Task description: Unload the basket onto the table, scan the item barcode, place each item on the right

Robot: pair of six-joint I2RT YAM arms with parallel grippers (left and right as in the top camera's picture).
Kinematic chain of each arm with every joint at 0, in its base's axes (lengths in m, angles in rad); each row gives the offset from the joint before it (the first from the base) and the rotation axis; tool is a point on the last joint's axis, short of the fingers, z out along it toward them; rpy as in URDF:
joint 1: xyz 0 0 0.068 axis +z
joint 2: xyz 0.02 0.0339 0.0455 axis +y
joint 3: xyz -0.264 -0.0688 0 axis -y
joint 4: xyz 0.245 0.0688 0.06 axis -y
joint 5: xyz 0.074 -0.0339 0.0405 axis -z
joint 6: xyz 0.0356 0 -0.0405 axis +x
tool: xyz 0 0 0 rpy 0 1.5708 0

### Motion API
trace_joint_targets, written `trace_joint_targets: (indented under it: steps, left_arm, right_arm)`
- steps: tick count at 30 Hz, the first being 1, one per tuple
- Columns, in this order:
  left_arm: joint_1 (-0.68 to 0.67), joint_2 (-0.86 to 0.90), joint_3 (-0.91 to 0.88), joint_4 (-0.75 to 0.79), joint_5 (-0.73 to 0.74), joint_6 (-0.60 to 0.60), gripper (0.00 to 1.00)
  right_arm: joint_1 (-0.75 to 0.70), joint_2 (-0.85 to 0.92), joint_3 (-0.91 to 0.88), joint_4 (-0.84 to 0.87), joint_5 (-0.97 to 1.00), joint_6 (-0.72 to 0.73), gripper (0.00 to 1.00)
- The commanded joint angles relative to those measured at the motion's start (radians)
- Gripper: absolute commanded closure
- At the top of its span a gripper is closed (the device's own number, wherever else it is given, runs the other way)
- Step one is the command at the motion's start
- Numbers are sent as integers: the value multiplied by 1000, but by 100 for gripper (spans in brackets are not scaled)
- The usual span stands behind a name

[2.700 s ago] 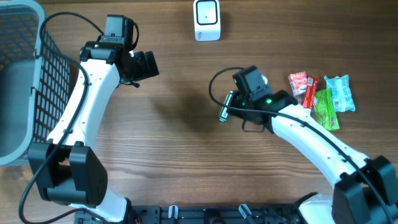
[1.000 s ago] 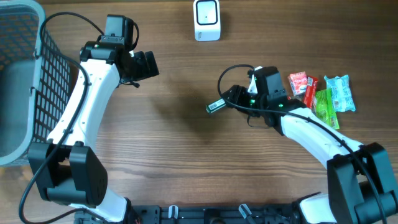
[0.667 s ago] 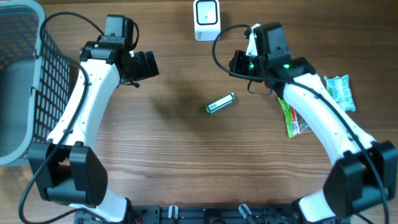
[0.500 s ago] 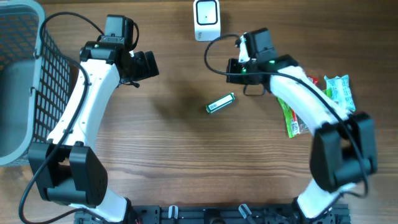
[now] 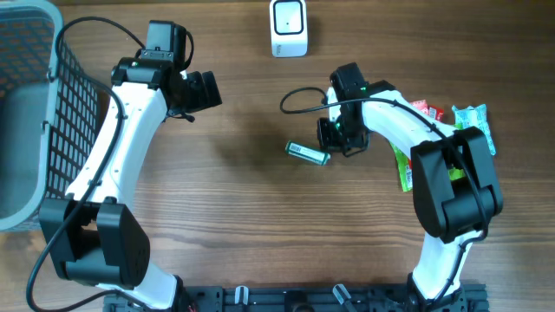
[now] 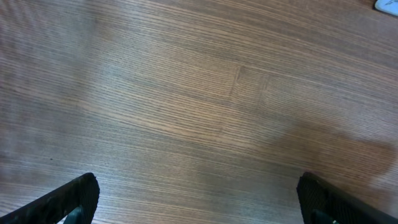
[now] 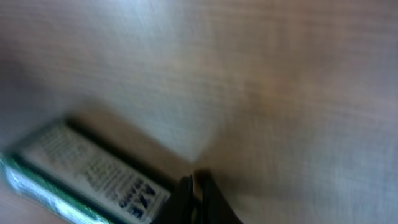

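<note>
Green packet (image 5: 308, 152) — loose, at 9 o'clock of right gripper (image 5: 332, 137) (fingers together, empty); left gripper (image 5: 206, 89) spread apart. Step: pick-up. Next — open, straddle packet, lift toward scanner (image 5: 288, 28) at 12.

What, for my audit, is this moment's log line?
left gripper: open | right gripper: shut, empty, beside green pack | scanner: nothing at it
</note>
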Motion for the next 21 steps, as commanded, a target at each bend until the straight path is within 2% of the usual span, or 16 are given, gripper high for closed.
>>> trace_joint_targets:
  steps: [1,4,7,10,11,12,13,14,15,18,21]
  left_arm:
    - [1,6,-2,3,-10,5,0]
    - [1,6,-2,3,-10,5,0]
    - [1,6,-2,3,-10,5,0]
    - [1,6,-2,3,-10,5,0]
    - [1,6,-2,3,-10,5,0]
    - [1,6,-2,3,-10,5,0]
    - [1,6,-2,3,-10,5,0]
    - [1,6,-2,3,-10,5,0]
    - [1,6,-2,3,-10,5,0]
    - [1,6,-2,3,-10,5,0]
    - [1,6,-2,3,-10,5,0]
  right_arm:
    - [-5,3,3,-97,-13,-44,91]
    - [-5,-43,4,-104,15,-71,91]
    - [-2,-159,5,-94,29,-101,85]
    - [31,-283,5,-128,34,-147,75]
    - [50,-312,5,-141,38,-178,68]
    - [66,-325,5,-148,45,-198,38]
    - [82,-330,5,-154,52,-207,23]
    - [97,-329,2,-159,69,-209,17]
    - [109,-325,-10,-156,96,-232,18]
    - [124,-323,-82,-100,151,-256,30]
    - [124,-323,-171,16,150,-268,34]
